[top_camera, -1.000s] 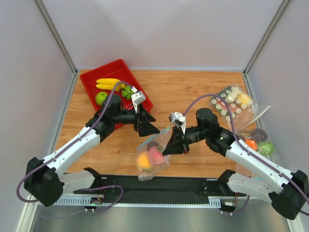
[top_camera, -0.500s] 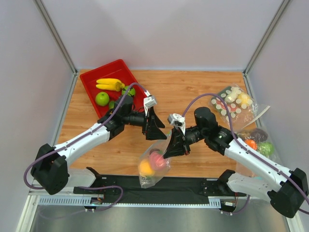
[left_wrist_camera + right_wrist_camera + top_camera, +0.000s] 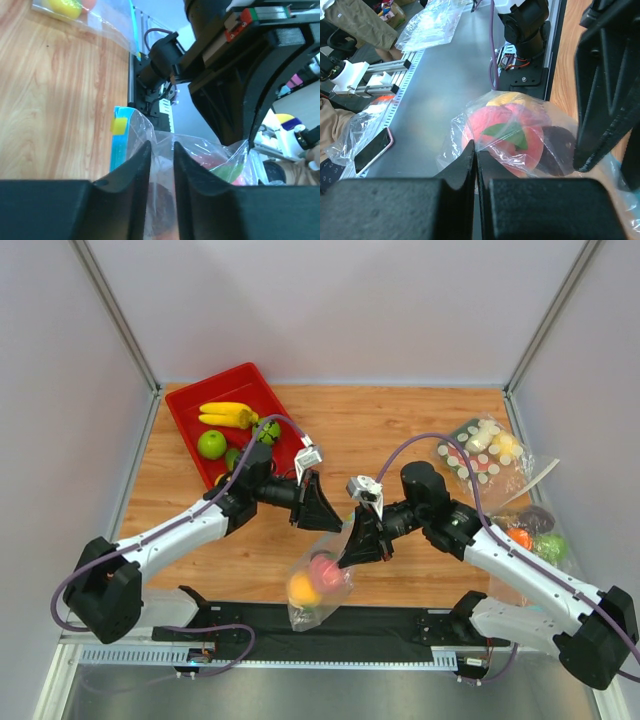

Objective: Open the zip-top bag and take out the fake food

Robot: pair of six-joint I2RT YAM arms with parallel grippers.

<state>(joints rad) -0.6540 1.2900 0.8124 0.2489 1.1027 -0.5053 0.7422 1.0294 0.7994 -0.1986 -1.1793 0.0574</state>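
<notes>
While the soft clear zip-top bag (image 3: pixel 318 592) of round plastic fruits (image 3: pixel 322 568) hangs above the tabletop (image 3: pixel 400 420), the right end effector (image 3: pixel 349 551) pinches its film; the left end effector (image 3: pixel 325 519), narrowly open, straddles the wrinkled top.

The right end effector (image 3: pixel 358 540) pinches the top of the zip-top bag (image 3: pixel 316 602), which sags toward the near edge of the desk (image 3: pixel 390 425) with the fake food (image 3: pixel 324 568) bunched inside. The left end effector (image 3: pixel 322 512) sits just beside the bag's upper edge. Bananas (image 3: pixel 225 415) and a green apple (image 3: pixel 211 444) lie in a red tray (image 3: pixel 183 410), far left.
</notes>
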